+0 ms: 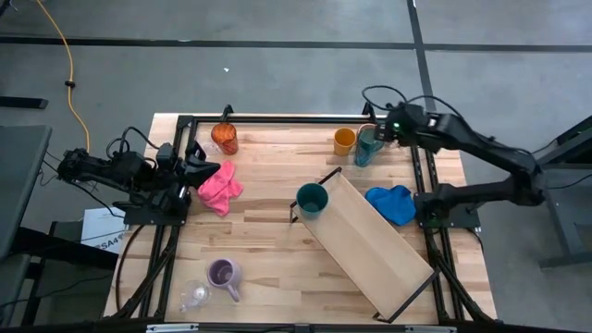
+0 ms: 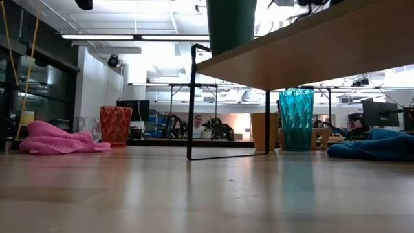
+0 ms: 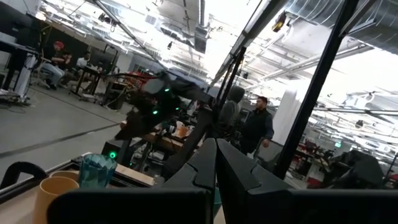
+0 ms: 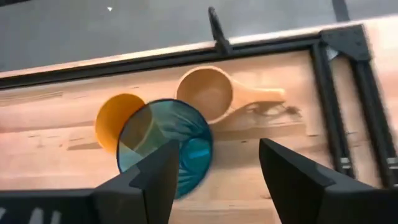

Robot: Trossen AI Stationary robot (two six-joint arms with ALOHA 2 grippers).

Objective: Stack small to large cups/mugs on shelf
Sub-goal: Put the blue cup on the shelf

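Over the teal tumbler my right gripper hangs with fingers spread, yellow mug and tan mug just beside it. My left gripper waits well away from the tumbler with fingers pressed together.

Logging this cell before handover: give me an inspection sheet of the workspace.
Surface: wooden table, shelf lying diagonally.
Job's things: green cup on the shelf; teal tumbler, yellow cup, orange glass, purple mug, clear glass on the table.
Clutter: pink cloth, blue cloth.
Grippers: right gripper open above the tumbler; left gripper shut by the pink cloth.
Cables: yellow cable hanging from above.
Surroundings: people in the background.
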